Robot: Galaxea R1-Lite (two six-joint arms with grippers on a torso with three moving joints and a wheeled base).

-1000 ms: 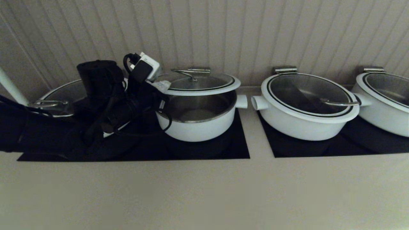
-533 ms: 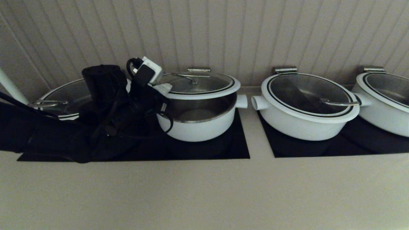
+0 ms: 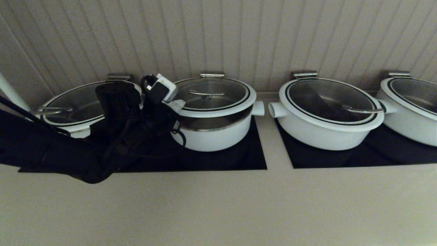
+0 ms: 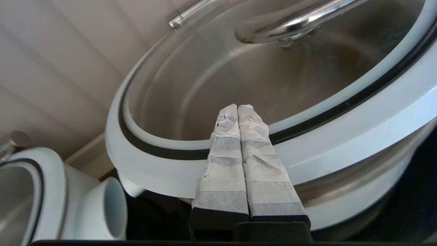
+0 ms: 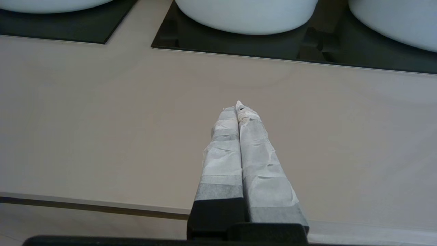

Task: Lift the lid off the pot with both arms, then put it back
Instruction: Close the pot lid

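Observation:
The pot (image 3: 215, 136) is white with a steel inner bowl and stands second from the left. Its glass lid (image 3: 213, 97) hangs tilted just above it, with a narrow gap at the front that shows the steel bowl. The steel loop handle (image 3: 205, 93) crosses the glass. My left gripper (image 3: 174, 102) is shut, and its taped fingers lie over the lid's white rim (image 4: 341, 136) at the left edge, with the tips (image 4: 238, 107) above the glass. Nothing is between the fingers. My right gripper (image 5: 238, 106) is shut and empty over the bare counter, out of the head view.
A wider lidded pot (image 3: 68, 106) stands left of the task pot, partly behind my left arm. Two more lidded pots (image 3: 327, 112) (image 3: 413, 102) stand to the right. All sit on black mats (image 3: 252, 157) against a ribbed wall. Beige counter (image 3: 218, 205) runs along the front.
The lid has come down from well above the pot to just over its rim. My left gripper has come down with it. The gap that showed the steel bowl has narrowed.

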